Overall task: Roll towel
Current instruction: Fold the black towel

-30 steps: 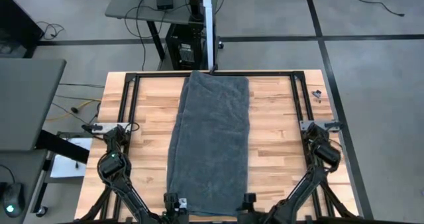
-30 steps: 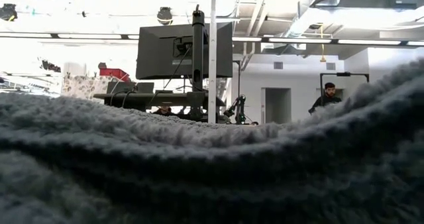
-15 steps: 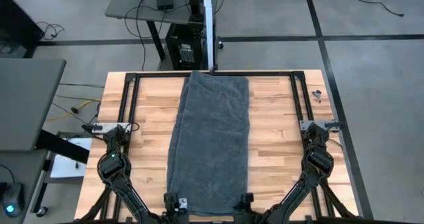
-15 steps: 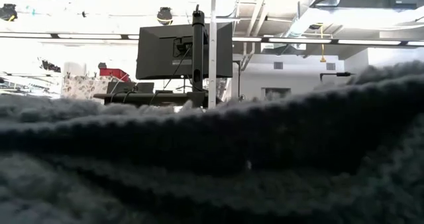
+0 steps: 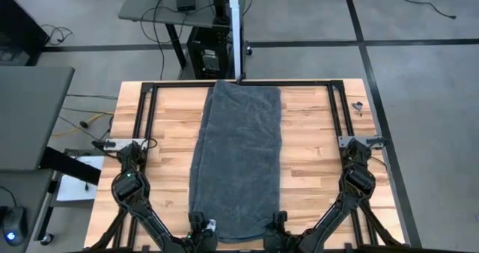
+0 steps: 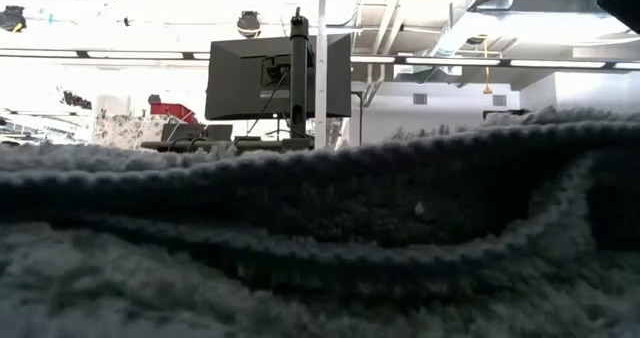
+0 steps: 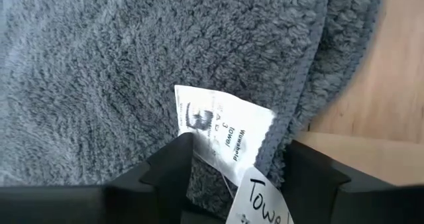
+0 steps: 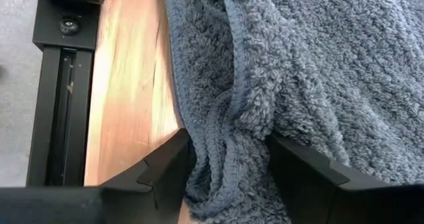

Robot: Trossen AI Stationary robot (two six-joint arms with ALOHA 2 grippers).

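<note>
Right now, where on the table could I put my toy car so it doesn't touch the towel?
Two bare wood strips: one between the towel and the black frame rail on the left, one between the towel and the right-hand rail. The near edge is crowded: the left gripper and right gripper sit at the towel's near corners.

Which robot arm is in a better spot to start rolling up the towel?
Neither alone; probably both. The left tool and right tool each straddle a near corner of the large dark grey terry-cloth towel, its edge between their fingers. The left one has the white tag there too.
</note>
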